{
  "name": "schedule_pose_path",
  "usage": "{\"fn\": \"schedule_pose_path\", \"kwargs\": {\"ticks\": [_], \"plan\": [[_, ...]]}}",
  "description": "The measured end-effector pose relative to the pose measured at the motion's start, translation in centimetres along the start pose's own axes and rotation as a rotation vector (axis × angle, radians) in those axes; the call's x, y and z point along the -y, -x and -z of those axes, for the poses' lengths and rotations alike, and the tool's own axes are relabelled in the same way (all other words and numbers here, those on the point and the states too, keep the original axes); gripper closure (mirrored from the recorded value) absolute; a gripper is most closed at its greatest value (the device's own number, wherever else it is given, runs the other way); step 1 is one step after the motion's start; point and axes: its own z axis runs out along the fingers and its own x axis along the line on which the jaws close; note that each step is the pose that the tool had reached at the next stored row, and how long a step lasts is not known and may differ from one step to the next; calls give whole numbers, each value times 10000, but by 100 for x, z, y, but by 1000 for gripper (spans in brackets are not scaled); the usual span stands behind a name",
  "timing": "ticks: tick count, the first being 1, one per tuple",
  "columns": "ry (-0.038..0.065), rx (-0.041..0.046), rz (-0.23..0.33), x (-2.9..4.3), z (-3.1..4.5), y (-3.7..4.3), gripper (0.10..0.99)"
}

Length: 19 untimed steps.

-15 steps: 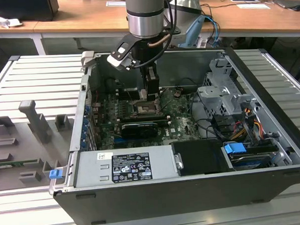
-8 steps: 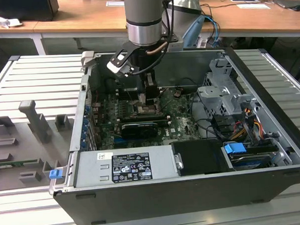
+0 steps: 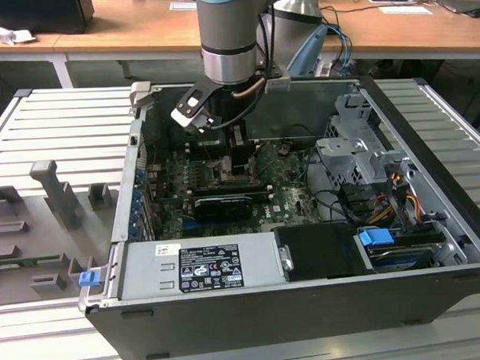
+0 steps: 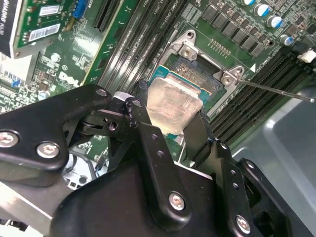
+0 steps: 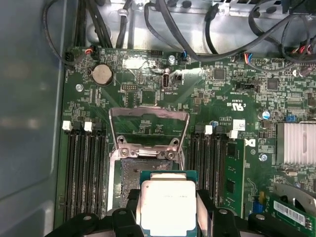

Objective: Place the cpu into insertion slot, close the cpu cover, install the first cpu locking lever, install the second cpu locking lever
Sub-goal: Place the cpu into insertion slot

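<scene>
The black two-fingered hand (image 4: pixel 170 112) is open wide around the cpu (image 4: pixel 173 98), a small flat square chip with a dull silver-grey metal top. It pinches two opposite edges and holds the chip level, metal face up. Just beneath and beyond the hand lies the insertion slot (image 5: pixel 129 170), a square black socket recess with a silvery rim in the green circuit board (image 5: pixel 222 98). The chip overlaps the slot's near part, with its edges roughly parallel to the rim, though contact cannot be judged. On the slot's far side the cpu cover (image 5: pixel 148 112), a thin silvery metal frame, stands hinged open.
</scene>
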Motion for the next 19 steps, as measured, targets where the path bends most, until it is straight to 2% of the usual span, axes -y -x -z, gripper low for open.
{"fn": "schedule_pose_path", "kwargs": {"ticks": [8, 19], "plan": [[-2, 2, -75, 24, -160, -40, 553], [-10, 16, -371, 29, -265, -119, 553]]}}
